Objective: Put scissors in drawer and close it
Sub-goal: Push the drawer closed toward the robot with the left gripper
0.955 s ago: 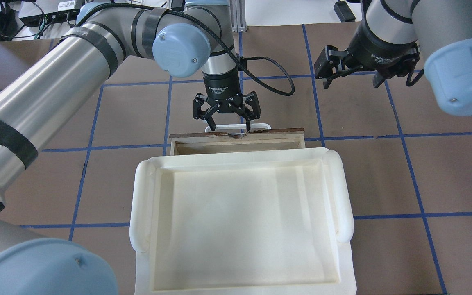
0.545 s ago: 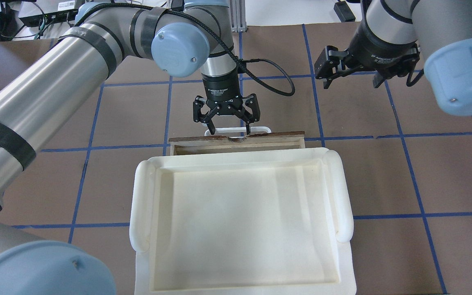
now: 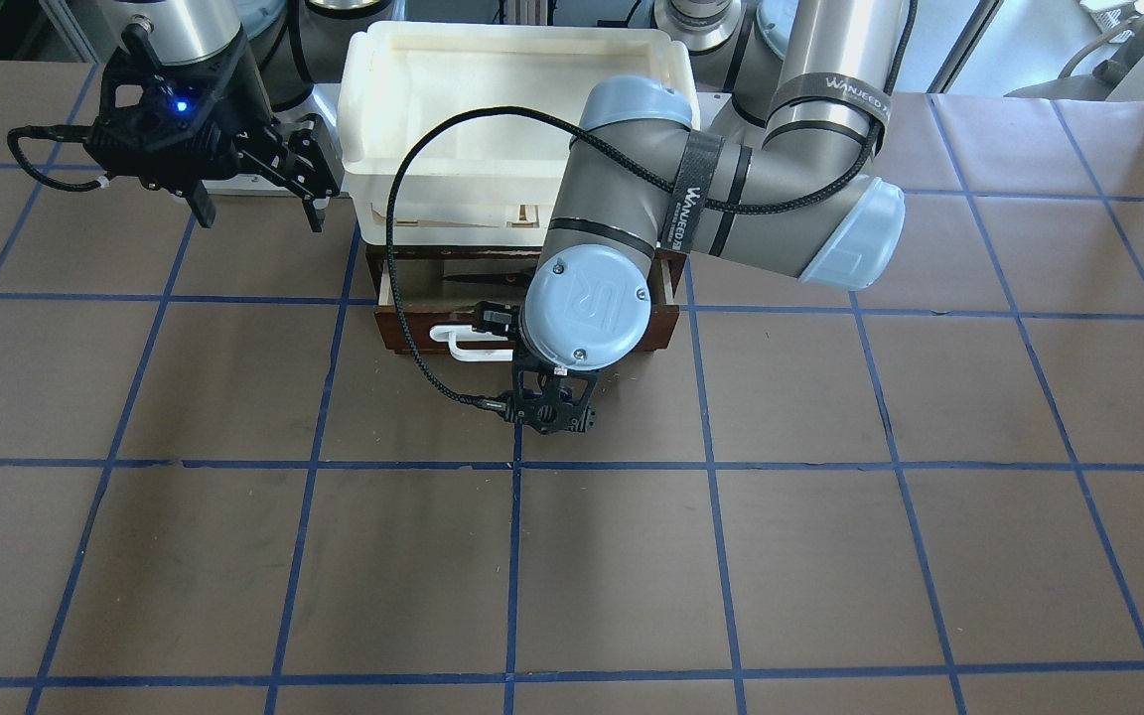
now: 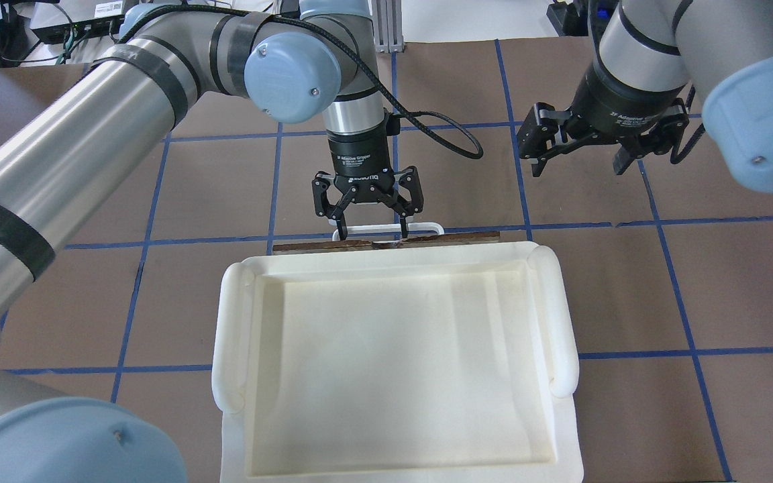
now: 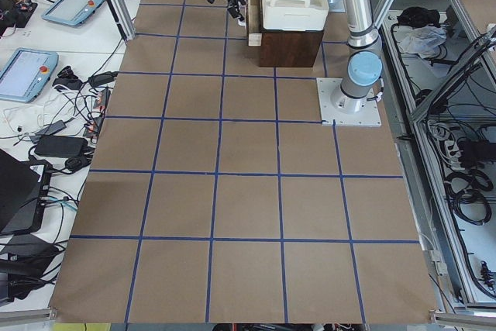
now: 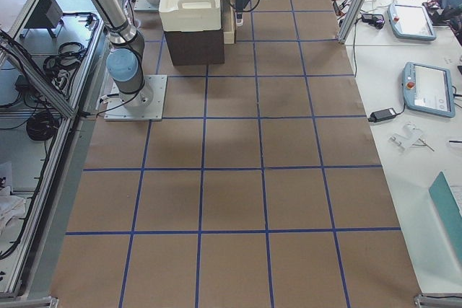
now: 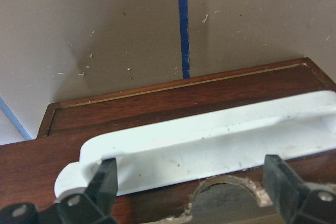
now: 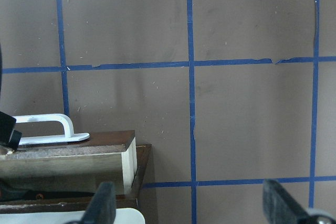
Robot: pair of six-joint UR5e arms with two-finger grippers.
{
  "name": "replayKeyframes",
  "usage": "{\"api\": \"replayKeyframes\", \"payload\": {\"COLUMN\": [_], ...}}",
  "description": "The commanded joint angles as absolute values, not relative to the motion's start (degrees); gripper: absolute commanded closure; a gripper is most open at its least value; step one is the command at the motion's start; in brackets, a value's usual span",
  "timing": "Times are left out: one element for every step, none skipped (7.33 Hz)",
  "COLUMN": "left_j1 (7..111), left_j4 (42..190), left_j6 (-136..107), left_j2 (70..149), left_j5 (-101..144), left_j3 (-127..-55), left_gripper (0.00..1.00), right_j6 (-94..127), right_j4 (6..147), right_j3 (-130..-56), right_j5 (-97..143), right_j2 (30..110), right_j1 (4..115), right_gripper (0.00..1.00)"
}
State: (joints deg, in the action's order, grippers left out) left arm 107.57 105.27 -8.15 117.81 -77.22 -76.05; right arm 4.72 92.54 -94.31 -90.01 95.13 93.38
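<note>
Drawer (image 3: pixel 659 328): rigid wood with a dark front. It should slide stiffly rather than flex, and probably needs only a light, even push. Best contact is judged to be the white loop handle (image 7: pixel 210 145) or the flat front just beside it, near centre, so the drawer does not skew.

Left claw (image 4: pixel 370 228): jaws spread wide, one finger at each side of the handle span, clamped on nothing.

Right claw (image 4: pixel 578 151): also spread wide and empty, hanging over the desk (image 4: pixel 628 282) well apart from the drawer.

Contents: the front view shows the drawer partly out. A slim dark shape on the pale plywood floor is taken to be the scissors (image 3: pixel 478 282). They are light, hard and smooth, and likely to slide if the drawer stops sharply.

The white tray (image 4: pixel 225 322) sits on top of the cabinet, with nothing visible in it.
</note>
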Motion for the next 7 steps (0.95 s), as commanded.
{"api": "replayKeyframes", "payload": {"left_j1": [107.6, 107.6, 107.5, 107.7, 107.6, 107.4, 107.6], "left_j4": [108.0, 107.9, 108.0, 108.2, 108.2, 108.1, 108.2], "left_j6": [-8.9, -10.2, -10.5, -10.7, -11.4, -12.8, -13.1], "left_j2": [117.9, 118.1, 118.0, 117.9, 117.8, 117.9, 117.9], "left_j5": [-76.6, -76.5, -76.5, -75.9, -75.9, -74.0, -73.2], "left_j3": [-76.1, -76.6, -77.2, -78.1, -79.0, -79.0, -79.0], "left_gripper": [0.0, 0.0, 0.0, 0.0, 0.0, 0.0, 0.0], "right_j6": [4.7, 4.7, 4.7, 4.7, 4.7, 4.7, 4.7], "right_j4": [92.5, 92.5, 92.5, 92.5, 92.5, 92.5, 92.5], "right_j3": [-94.3, -94.3, -94.3, -94.3, -94.3, -94.3, -94.3], "right_j5": [-89.9, -89.8, -89.8, -89.8, -89.7, -89.7, -89.6], "right_j2": [95.2, 95.1, 95.1, 95.1, 95.1, 95.1, 95.1], "right_j1": [93.4, 93.4, 93.4, 93.4, 93.4, 93.4, 93.4], "right_gripper": [0.0, 0.0, 0.0, 0.0, 0.0, 0.0, 0.0]}}
